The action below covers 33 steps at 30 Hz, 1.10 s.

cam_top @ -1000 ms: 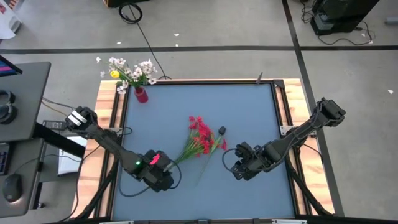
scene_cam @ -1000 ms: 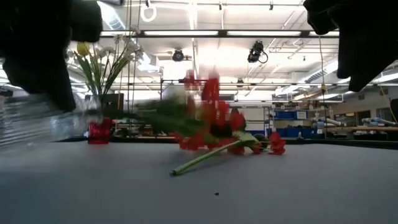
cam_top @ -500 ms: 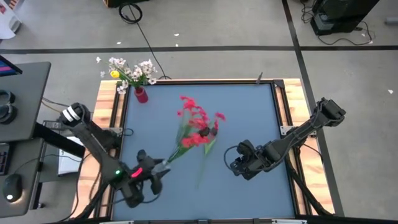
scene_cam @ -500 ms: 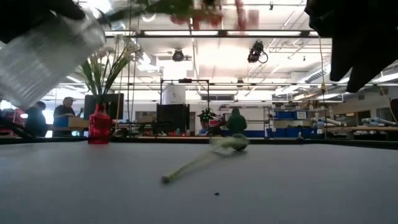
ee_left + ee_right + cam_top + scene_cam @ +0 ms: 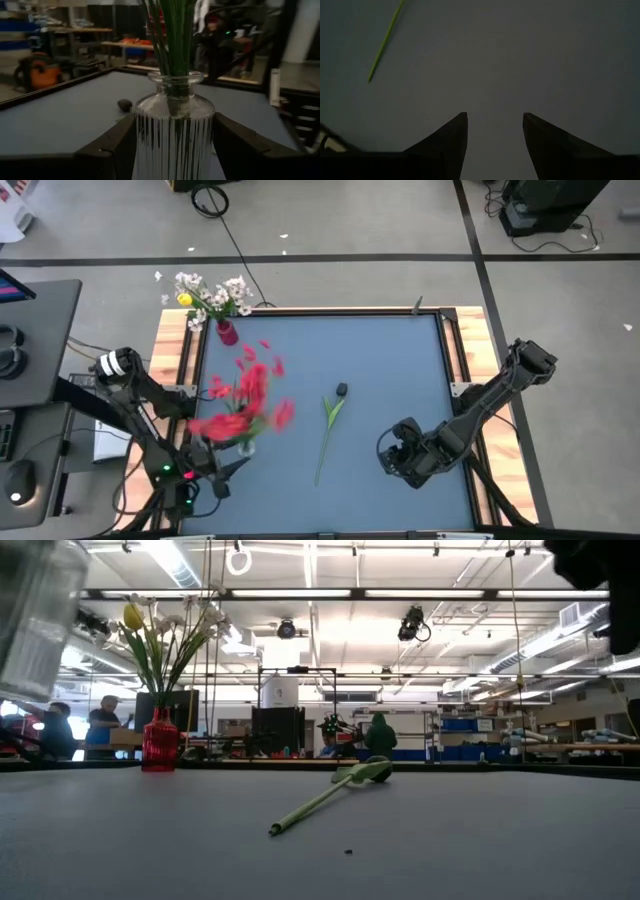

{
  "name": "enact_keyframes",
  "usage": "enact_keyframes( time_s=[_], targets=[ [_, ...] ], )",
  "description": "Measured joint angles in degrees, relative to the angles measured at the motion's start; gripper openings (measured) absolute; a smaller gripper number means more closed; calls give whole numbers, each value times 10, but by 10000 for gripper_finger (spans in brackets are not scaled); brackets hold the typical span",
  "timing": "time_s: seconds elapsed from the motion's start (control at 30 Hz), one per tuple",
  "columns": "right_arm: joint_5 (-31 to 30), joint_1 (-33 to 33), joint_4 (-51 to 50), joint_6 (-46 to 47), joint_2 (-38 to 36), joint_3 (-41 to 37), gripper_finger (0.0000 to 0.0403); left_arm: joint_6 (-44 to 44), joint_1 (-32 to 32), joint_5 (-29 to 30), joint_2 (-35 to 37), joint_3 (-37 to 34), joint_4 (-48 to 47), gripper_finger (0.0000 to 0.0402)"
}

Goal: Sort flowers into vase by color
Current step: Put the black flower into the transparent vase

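Note:
My left gripper (image 5: 232, 458) holds a clear ribbed glass vase (image 5: 172, 130) near the table's left near corner. Red flowers (image 5: 240, 402) stand in the vase, their green stems (image 5: 170, 35) rising from its neck. In the low view the clear vase (image 5: 35, 610) shows at the upper left. A black tulip with a green stem (image 5: 327, 430) lies flat on the mat at mid-table. A red vase (image 5: 226, 332) with white and yellow flowers (image 5: 208, 292) stands at the far left corner. My right gripper (image 5: 400, 462) hovers open over the right near part, pointing steeply down. My left gripper pinches the clear vase's ribbed body (image 5: 145, 137) between its two fingers (image 5: 112, 145), one on each side, below the neck. The fingers come level from the table's left near side. The vase is about upright and lifted clear of the table.
The tulip's black bloom (image 5: 342, 390) lies on the mat at the green stem's leafy end. The blue mat has a wooden frame (image 5: 170, 350) around it. People and shelves show in the room behind the table in the low view.
My left gripper has swung toward the table's left near corner and turned, bringing the clear vase upright. The red flowers, which lay across mid-table, have been lifted and now stand over the vase. The black tulip stayed on the mat. My right gripper has rolled and shifted slightly toward the near edge.

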<state>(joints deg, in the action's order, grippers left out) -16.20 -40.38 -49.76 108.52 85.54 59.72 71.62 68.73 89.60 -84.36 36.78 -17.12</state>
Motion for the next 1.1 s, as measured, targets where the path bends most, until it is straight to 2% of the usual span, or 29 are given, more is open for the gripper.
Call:
enact_keyframes(
  time_s=[0.13,0.27,0.4,0.57,0.8,0.97,1.1],
  targets=[
    [13,-23,-2,38,0,0,200,-51,39,5,0,-23,49,223],
    [39,-37,-12,66,0,0,200,-145,54,7,2,-4,59,223],
    [52,-42,-33,79,0,0,200,-159,55,5,2,-2,60,223],
    [54,-41,-45,79,0,0,200,-142,52,6,-2,-11,70,236],
    [45,-42,-43,85,0,0,200,7,60,0,-33,-79,79,234],
    [38,-44,-53,77,0,0,200,14,59,-2,-49,-94,107,236],
    [38,-44,-70,50,0,0,200,32,59,-40,-70,-112,142,236]
  ],
)
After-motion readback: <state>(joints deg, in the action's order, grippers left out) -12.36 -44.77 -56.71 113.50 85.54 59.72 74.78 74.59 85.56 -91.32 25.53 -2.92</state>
